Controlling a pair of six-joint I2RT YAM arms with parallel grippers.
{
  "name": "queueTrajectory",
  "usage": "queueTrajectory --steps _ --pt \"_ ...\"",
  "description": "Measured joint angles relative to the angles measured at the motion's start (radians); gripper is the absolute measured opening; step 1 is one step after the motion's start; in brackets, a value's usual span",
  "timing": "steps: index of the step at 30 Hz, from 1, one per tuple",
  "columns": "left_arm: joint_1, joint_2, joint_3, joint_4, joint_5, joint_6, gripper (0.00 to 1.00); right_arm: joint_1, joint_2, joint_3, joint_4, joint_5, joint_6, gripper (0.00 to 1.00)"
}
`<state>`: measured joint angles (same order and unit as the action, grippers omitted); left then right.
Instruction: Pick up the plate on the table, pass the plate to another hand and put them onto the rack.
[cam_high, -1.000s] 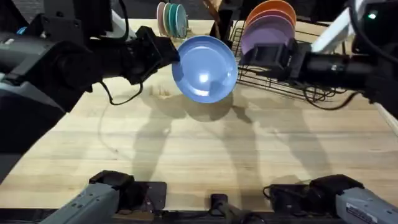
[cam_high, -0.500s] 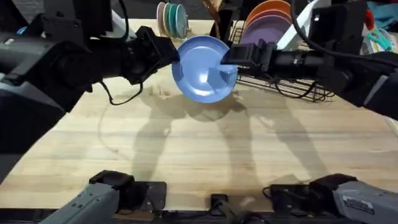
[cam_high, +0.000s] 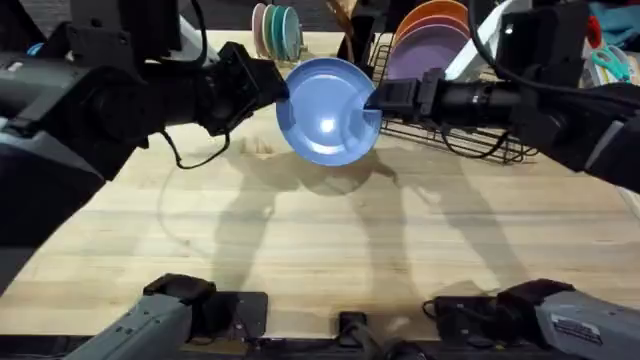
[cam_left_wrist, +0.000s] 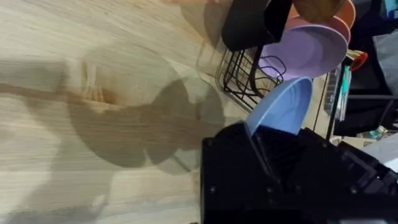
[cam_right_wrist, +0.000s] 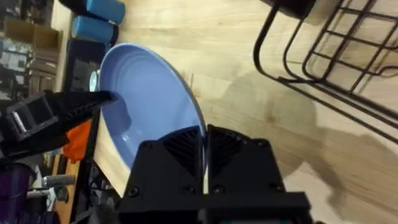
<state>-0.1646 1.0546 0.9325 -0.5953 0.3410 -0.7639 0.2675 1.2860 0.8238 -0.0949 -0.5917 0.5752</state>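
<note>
above the table (cam_high: 320, 260), both the left gripper (cam_high: 283, 92) and right gripper (cam_high: 377, 98) pinch the plate (cam_high: 325, 115) by opposite rims, mid-handover beside the rack (cam_high: 470, 140).

Overhead camera: above the arm bases, facing down and forward over the counter (cam_high: 320, 250). Wrist cameras: close range along each gripper. All three views share the plate (cam_high: 328, 110) (cam_left_wrist: 283, 106) (cam_right_wrist: 149, 106) and the rack (cam_high: 470, 135) (cam_left_wrist: 245, 74) (cam_right_wrist: 329, 56).
</note>
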Motion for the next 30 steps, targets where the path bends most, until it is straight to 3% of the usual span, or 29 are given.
queueTrajectory --steps 2,3,9,11,14,15,16,21,24,26,28,29,30 --pt "0.003 0.000 0.000 0.000 -0.006 0.000 0.040 -0.001 0.000 0.000 -0.005 0.006 0.001 0.072" --pt "0.006 0.000 0.000 0.000 -0.005 0.000 0.040 -0.002 0.000 0.000 -0.006 0.008 0.001 0.043" --pt "0.006 0.000 0.000 0.000 -0.006 0.000 0.041 -0.002 0.000 0.000 -0.006 0.008 0.002 0.032" --pt "0.006 0.000 0.000 0.000 -0.005 -0.002 0.101 -0.002 0.000 0.000 -0.005 0.008 0.007 0.032" --pt "0.005 0.000 0.000 0.000 0.003 -0.004 0.488 -0.001 0.000 0.000 0.000 0.007 0.013 0.032" --pt "0.005 0.000 0.000 0.000 0.004 -0.008 0.938 -0.001 0.000 0.000 0.005 0.007 0.017 0.032" --pt "0.005 0.000 0.000 0.000 0.006 -0.010 0.991 -0.001 0.000 0.000 0.005 0.008 0.021 0.032" --pt "0.005 0.000 0.000 0.001 0.007 -0.011 0.995 -0.001 0.000 0.000 0.005 0.021 0.021 0.032" --pt "0.008 -0.044 0.000 0.049 0.007 0.035 0.995 -0.007 0.000 0.000 0.005 0.090 -0.001 0.032" --pt "0.061 -0.165 0.000 0.054 0.002 0.064 0.995 -0.052 0.000 0.016 -0.011 0.128 -0.051 0.032" --pt "0.086 -0.195 0.000 0.054 -0.001 0.072 0.993 -0.068 -0.004 0.034 -0.019 0.161 -0.063 0.032" --pt "0.124 -0.226 0.000 0.053 -0.005 0.080 0.994 -0.088 -0.015 0.066 -0.027 0.208 -0.103 0.032" --pt "0.167 -0.244 0.000 0.053 -0.011 0.084 0.994 -0.096 -0.038 0.221 -0.208 0.359 -0.227 0.031"
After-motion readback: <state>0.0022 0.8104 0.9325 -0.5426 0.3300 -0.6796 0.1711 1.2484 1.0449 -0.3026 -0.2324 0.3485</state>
